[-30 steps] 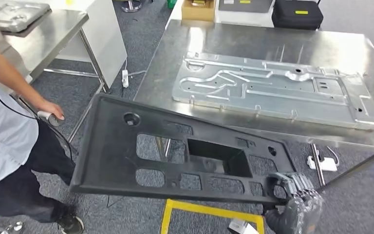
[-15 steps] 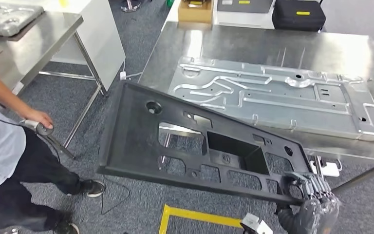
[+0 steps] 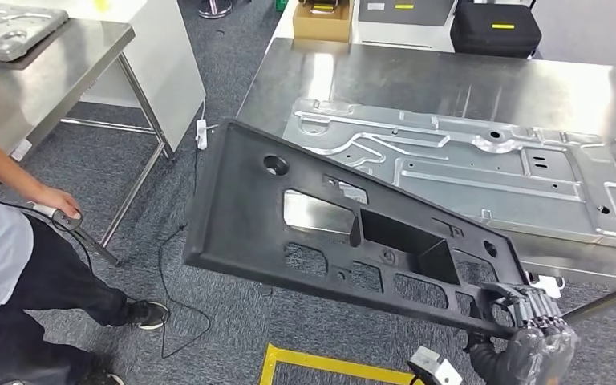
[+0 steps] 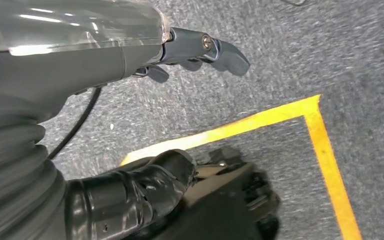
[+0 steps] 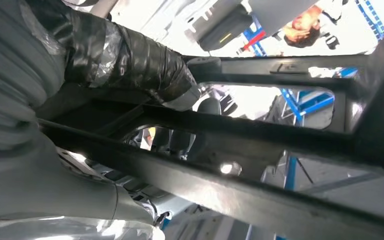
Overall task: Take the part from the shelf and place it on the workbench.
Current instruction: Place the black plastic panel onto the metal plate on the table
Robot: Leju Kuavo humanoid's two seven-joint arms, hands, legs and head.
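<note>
Carried farther over the steel bench point(image 3: 449, 76), the black part point(image 3: 305, 216) is now held with its upper edge overlapping the bench's near corner — tilted, above the floor. It is gripped at its lower right corner by the right hand point(image 3: 529, 329). A stamped metal panel point(image 3: 465, 164) lies on the bench. The left hand point(image 4: 200, 50) hangs over grey carpet — fingers apart, holding nothing. A person point(image 3: 8, 249) stands nearby.

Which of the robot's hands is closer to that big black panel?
Right. The right hand grips the black panel at its near corner; the left hand hangs over the carpet, holding nothing.
</note>
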